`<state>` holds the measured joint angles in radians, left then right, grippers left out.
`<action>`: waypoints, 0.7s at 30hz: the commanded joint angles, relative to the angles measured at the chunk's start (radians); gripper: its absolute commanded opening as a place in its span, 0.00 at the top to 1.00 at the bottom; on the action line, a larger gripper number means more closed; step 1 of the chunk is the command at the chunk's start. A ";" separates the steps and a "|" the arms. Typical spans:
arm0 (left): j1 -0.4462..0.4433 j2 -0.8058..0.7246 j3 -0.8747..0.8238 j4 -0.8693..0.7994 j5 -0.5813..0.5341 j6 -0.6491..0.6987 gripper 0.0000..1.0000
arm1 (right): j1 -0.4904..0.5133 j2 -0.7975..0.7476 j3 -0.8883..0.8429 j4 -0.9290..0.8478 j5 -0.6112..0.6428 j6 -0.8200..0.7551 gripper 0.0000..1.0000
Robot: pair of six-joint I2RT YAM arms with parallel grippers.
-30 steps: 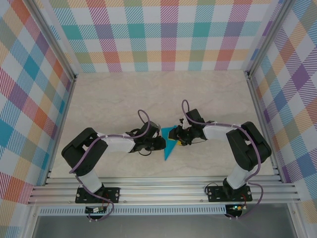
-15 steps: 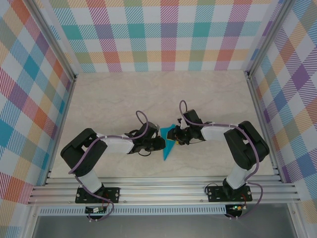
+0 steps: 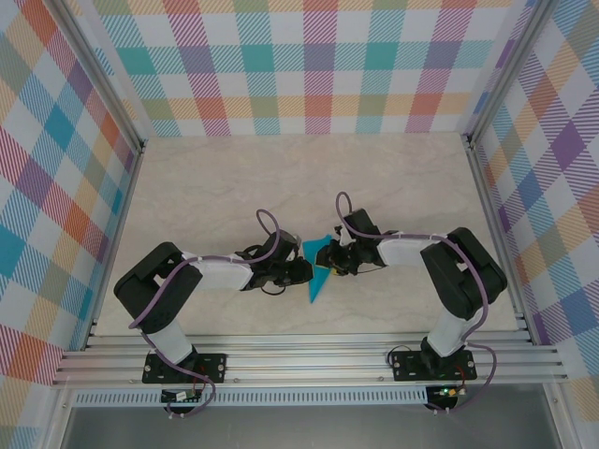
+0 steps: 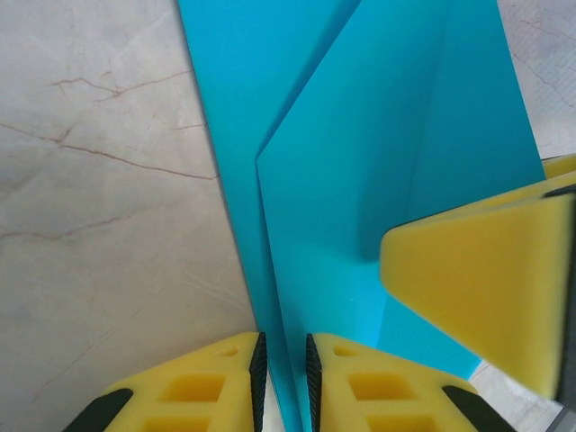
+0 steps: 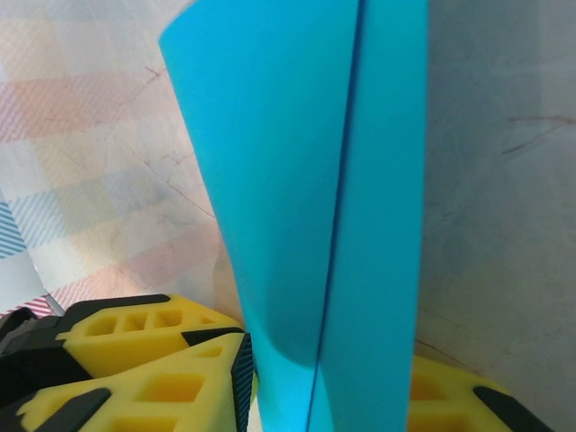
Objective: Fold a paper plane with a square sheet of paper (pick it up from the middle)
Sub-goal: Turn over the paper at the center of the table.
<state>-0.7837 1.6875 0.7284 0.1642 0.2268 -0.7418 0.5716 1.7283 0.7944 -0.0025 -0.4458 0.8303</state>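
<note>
The teal-blue paper plane [image 3: 318, 285] is a slim folded dart on the marble table between both arms, its sharp tip pointing toward the near edge. My left gripper [image 3: 307, 270] holds its left side. In the left wrist view the black pads of the left gripper [image 4: 283, 382] stand almost together, with a folded edge of the paper plane [image 4: 378, 135] pinched between them. My right gripper [image 3: 329, 264] is at the plane's right side. In the right wrist view the paper plane [image 5: 315, 180] rises face-on across the gap of the right gripper [image 5: 333, 391], whose jaws stand apart. One of its fingers [image 4: 477, 288] lies over the paper.
Checked walls [image 3: 309, 65] enclose the marble tabletop [image 3: 234, 187] on three sides. Aluminium rails [image 3: 309, 360] run along the near edge by the arm bases. Bare table lies behind and to either side of the grippers.
The right gripper has slid slightly left toward the paper and its jaws have narrowed. The left gripper and the paper have stayed in place.
</note>
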 commanded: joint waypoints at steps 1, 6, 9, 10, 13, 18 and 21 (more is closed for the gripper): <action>-0.002 -0.017 -0.025 -0.028 0.040 -0.013 0.79 | 0.007 0.021 0.019 -0.001 -0.002 -0.008 0.72; -0.002 -0.022 -0.020 -0.025 0.043 -0.017 0.79 | 0.008 0.018 0.023 0.001 -0.010 -0.019 0.79; -0.002 -0.033 -0.020 -0.021 0.040 -0.019 0.78 | 0.008 0.013 0.034 -0.016 -0.006 -0.029 0.84; -0.002 -0.039 -0.023 -0.020 0.038 -0.019 0.78 | 0.008 0.010 0.037 -0.024 -0.004 -0.032 0.87; -0.002 -0.072 -0.038 -0.017 0.023 -0.023 0.76 | 0.008 -0.004 0.048 -0.058 0.006 -0.048 0.90; -0.003 -0.179 -0.079 -0.035 -0.035 -0.020 0.70 | 0.009 -0.084 0.071 -0.181 0.074 -0.113 0.94; -0.003 -0.256 -0.095 -0.092 -0.103 -0.006 0.68 | 0.009 -0.144 0.113 -0.338 0.163 -0.178 0.94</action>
<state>-0.7837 1.4982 0.6487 0.1280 0.1967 -0.7555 0.5716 1.6543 0.8513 -0.1810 -0.3721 0.7395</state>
